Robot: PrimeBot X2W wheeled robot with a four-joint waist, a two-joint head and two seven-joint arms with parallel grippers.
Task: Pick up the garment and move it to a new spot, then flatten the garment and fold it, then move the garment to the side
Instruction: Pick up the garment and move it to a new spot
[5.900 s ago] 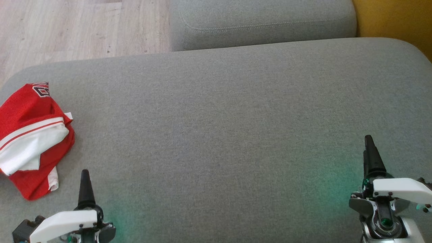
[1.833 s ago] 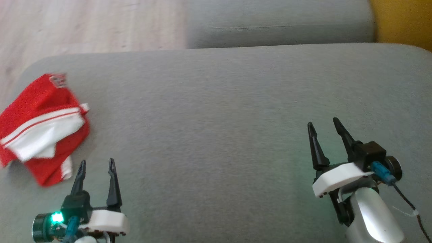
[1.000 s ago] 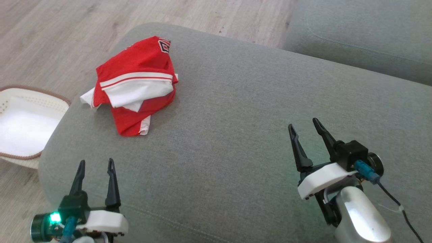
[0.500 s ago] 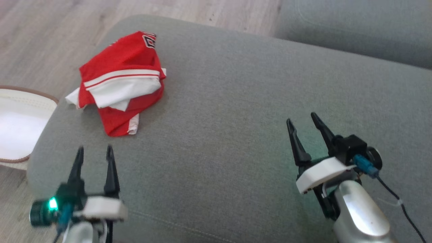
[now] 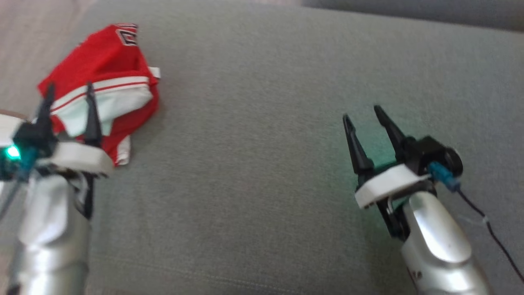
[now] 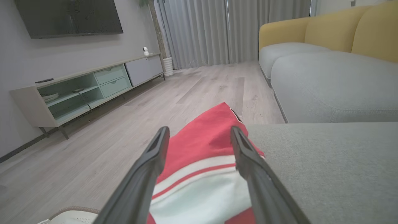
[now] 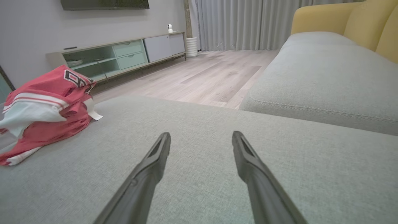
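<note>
Surroundings: I find the work surface to be a broad grey seat cushion, with a second grey cushion beyond it and a yellow backrest behind that. A pale wood floor runs to a low media cabinet, a wall screen and grey curtains. The rim of a white basket shows on the floor beside the cushion's left end. Nothing lies between either gripper and the garment.

Arms: the left gripper reaches forward over the near edge of the garment, its fingers spread apart and holding nothing. From the left wrist, the fingers frame the white-striped part. Whether the tips touch the cloth, I cannot tell. The right gripper hangs over bare cushion, well apart from the garment, its fingers likewise spread and empty. A dark cable trails from its wrist.

Garment: it lies crumpled in a heap at the cushion's far left corner. It is red mesh cloth with a white panel, a red stripe and a dark lettered patch on top.
</note>
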